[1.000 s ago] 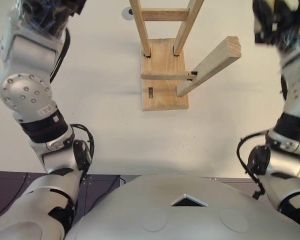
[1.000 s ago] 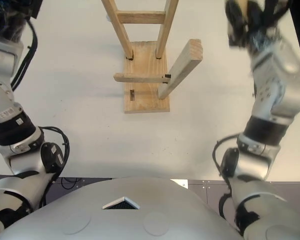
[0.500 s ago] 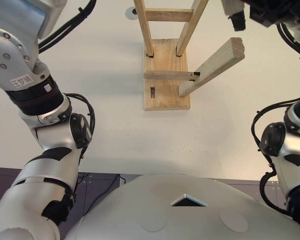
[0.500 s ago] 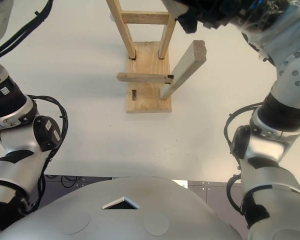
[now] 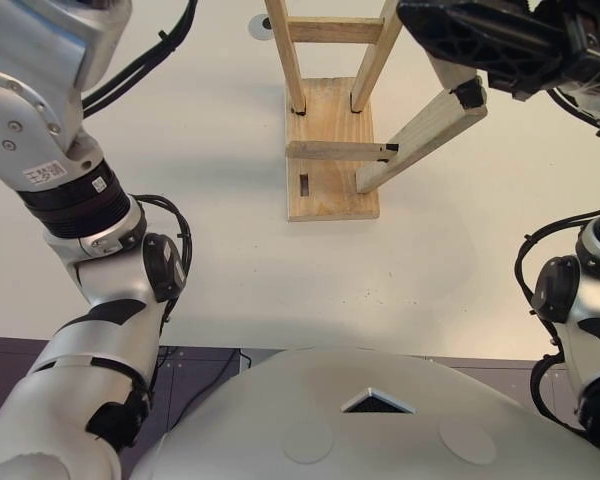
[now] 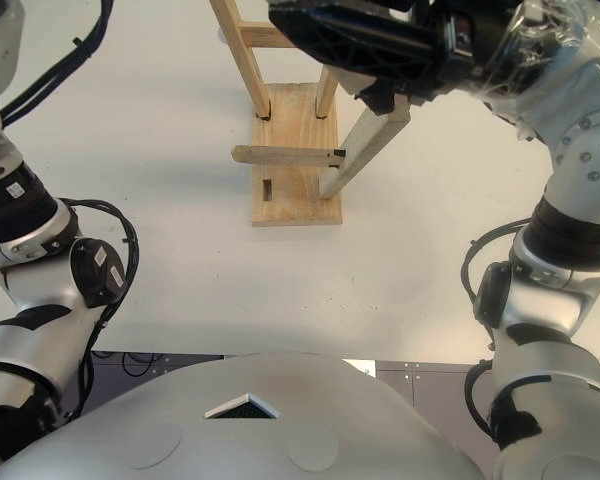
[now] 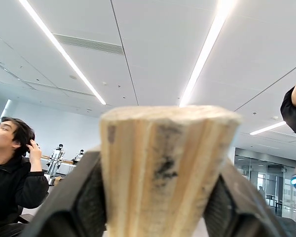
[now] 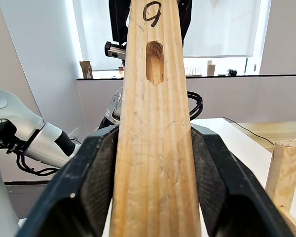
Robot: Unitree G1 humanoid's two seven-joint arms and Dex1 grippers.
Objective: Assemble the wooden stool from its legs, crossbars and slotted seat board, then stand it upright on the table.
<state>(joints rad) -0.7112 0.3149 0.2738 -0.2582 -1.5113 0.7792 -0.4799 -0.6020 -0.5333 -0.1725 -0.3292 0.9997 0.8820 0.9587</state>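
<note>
The slotted seat board [image 5: 332, 195] lies flat on the white table. Two legs [image 5: 285, 55] joined by a crossbar [image 5: 330, 30] stand in its far slots. A third leg [image 5: 415, 135] leans to the right from a near slot, with a second crossbar [image 5: 335, 150] sticking out from it over the board. My right gripper [image 5: 467, 90] is shut on a separate fourth leg above the table; the right wrist view has the slotted leg [image 8: 155, 123] between black fingers [image 8: 101, 187]. In the left wrist view my left gripper [image 7: 163, 197] is shut on a wooden leg's end [image 7: 163, 163].
A small round fitting [image 5: 261, 26] sits in the table beside the far left leg. Bare table [image 5: 180, 200] spreads to the left, the right and the near side of the board. The table's front edge [image 5: 300, 346] runs close to me.
My right arm has swung in from the upper right and its gripper has brought a fourth leg in above the leaning leg's top. My left arm has changed its pose. The other stool parts have stayed put.
</note>
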